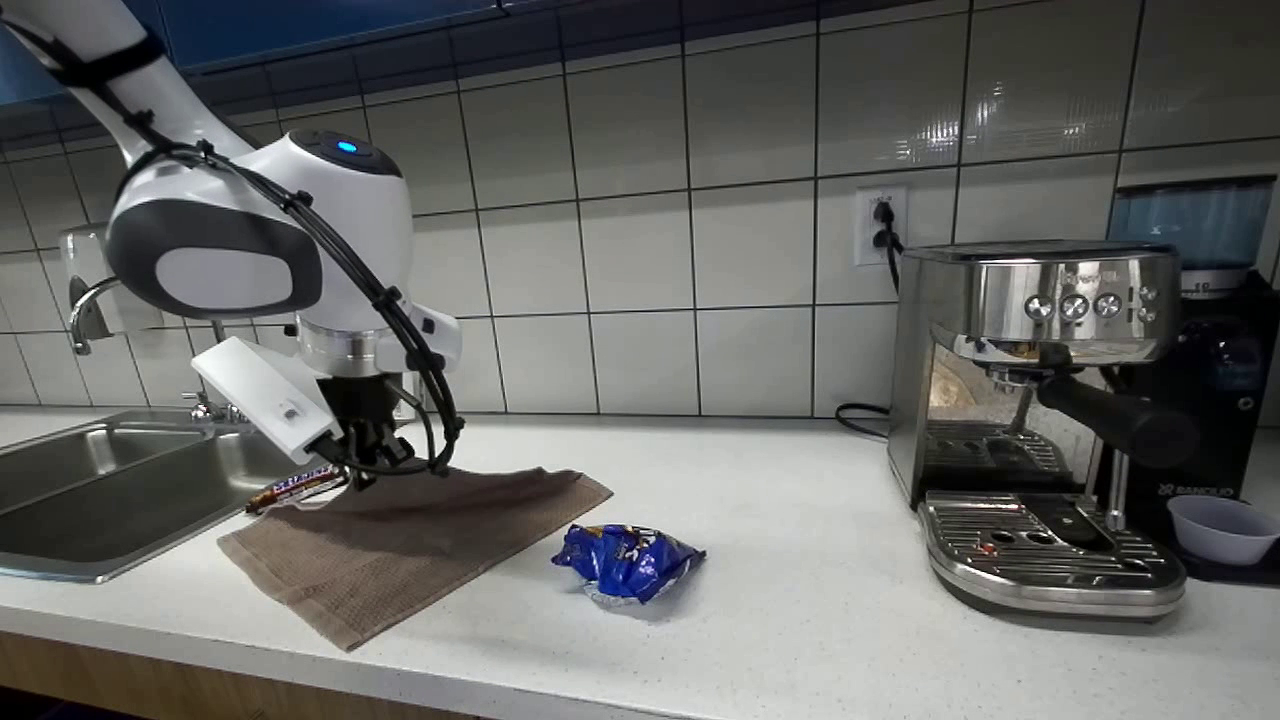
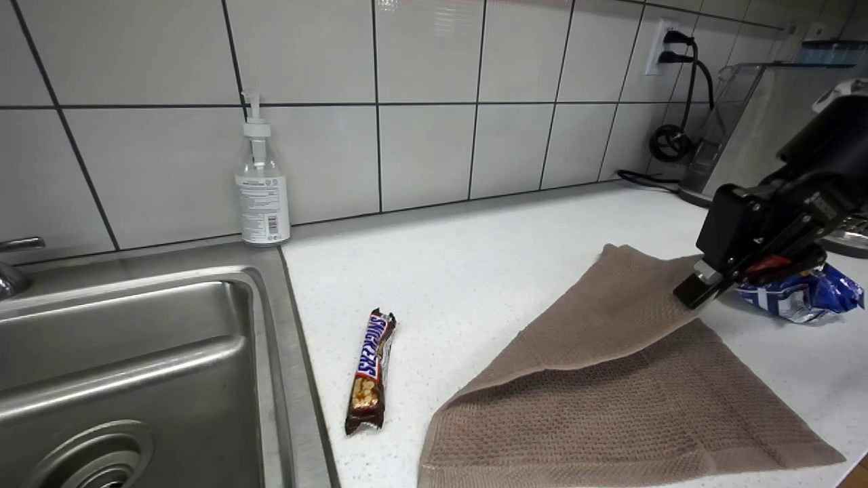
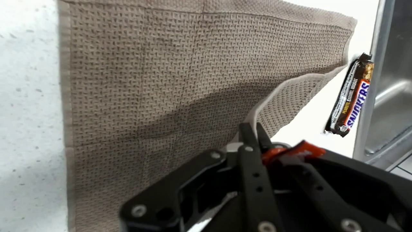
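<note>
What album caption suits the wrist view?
Claw gripping a brown cloth by its raised edge, near a Snickers bar and steel sink.

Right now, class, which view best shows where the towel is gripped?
The wrist view: close up, the towel is pinched by the end effector. Both exterior views show the towel from farther off, the pinch less distinct.

This is a kitchen: sink (image 2: 190, 386), espresso machine (image 1: 985, 410), tiled wall (image 1: 640, 250).
</note>
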You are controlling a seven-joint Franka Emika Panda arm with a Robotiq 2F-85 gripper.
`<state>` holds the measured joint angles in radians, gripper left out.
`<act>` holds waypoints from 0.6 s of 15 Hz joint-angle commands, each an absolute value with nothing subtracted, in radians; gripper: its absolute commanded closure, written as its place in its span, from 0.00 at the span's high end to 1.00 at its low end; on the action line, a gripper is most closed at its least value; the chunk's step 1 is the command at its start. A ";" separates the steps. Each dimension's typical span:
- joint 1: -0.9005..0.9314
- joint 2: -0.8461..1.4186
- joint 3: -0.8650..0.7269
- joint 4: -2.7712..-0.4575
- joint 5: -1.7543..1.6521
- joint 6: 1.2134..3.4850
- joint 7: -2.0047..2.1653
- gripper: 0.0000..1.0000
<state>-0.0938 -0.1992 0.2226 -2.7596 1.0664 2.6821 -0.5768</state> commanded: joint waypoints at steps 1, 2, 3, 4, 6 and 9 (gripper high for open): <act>-0.093 -0.248 0.217 -2.798 1.059 2.653 -0.595 0.01; -0.094 -0.247 0.217 -2.800 1.056 2.652 -0.594 0.01; -0.094 -0.245 0.217 -2.803 1.052 2.653 -0.595 0.01; -0.105 -0.209 0.223 -2.772 1.043 2.656 -0.593 0.01; -0.105 -0.205 0.223 -2.773 1.035 2.656 -0.592 0.01; -0.107 -0.197 0.223 -2.773 1.024 2.657 -0.592 0.01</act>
